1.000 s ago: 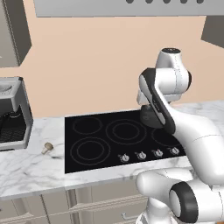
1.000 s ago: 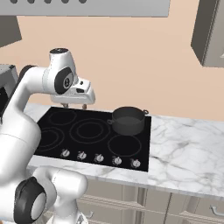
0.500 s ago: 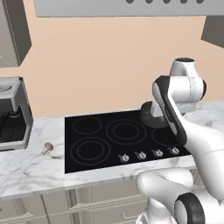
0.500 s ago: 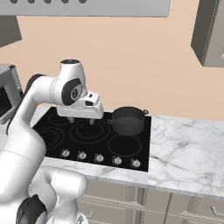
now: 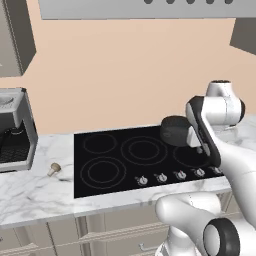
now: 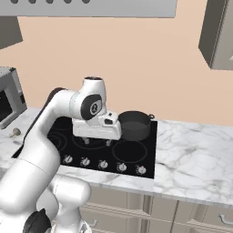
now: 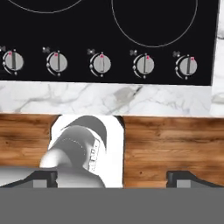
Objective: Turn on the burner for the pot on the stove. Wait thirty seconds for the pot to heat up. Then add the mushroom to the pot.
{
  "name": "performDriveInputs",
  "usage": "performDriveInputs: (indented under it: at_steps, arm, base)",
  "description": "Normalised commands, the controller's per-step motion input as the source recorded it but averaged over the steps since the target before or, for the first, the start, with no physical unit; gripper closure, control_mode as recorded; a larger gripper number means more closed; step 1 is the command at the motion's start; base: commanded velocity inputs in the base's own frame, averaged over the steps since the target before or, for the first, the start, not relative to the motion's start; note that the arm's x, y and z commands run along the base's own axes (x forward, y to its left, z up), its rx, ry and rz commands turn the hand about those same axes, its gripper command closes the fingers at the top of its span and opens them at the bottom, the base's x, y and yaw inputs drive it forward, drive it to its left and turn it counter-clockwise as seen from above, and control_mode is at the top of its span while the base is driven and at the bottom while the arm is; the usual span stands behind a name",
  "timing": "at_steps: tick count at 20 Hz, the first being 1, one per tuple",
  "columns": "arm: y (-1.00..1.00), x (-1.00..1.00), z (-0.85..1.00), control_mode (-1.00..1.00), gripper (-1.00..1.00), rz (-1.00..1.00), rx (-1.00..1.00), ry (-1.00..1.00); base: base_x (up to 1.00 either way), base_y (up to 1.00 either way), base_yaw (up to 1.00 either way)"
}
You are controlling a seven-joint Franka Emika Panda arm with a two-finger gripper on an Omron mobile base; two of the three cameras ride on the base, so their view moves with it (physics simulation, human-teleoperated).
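Hovering above the knobs (image 7: 101,64), we'd pinch one rigid, slippery knob's ridge; our tool (image 7: 109,177) looks wide, probably.

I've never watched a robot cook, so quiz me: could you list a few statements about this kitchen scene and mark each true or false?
1. The pot sits at the stove's back corner. True.
2. The mushroom is already in the pot. False: it lies on the marble counter, beside the stove.
3. The stove has five knobs along its front edge. True.
4. The gripper holds the mushroom. False: nothing sits between its fingertips.
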Motion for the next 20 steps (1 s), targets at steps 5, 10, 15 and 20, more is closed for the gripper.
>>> performDriveInputs:
  at_steps: [5, 10, 15, 20]
  arm:
    - [-0.44, 0.00, -0.51, -1.00, -1.00, 0.00, 0.00, 0.17]
    - [-0.33, 0.00, -0.43, -1.00, -1.00, 0.00, 0.00, 0.08]
    - [-0.20, 0.00, -0.44, -1.00, -1.00, 0.00, 0.00, -0.02]
    - [-0.08, 0.07, -0.42, -1.00, -1.00, 0.00, 0.00, -0.14]
  base:
    - [0.00, 0.00, 0.00]
    - [0.00, 0.00, 0.00]
    - [0.00, 0.00, 0.00]
    - [0.00, 0.00, 0.00]
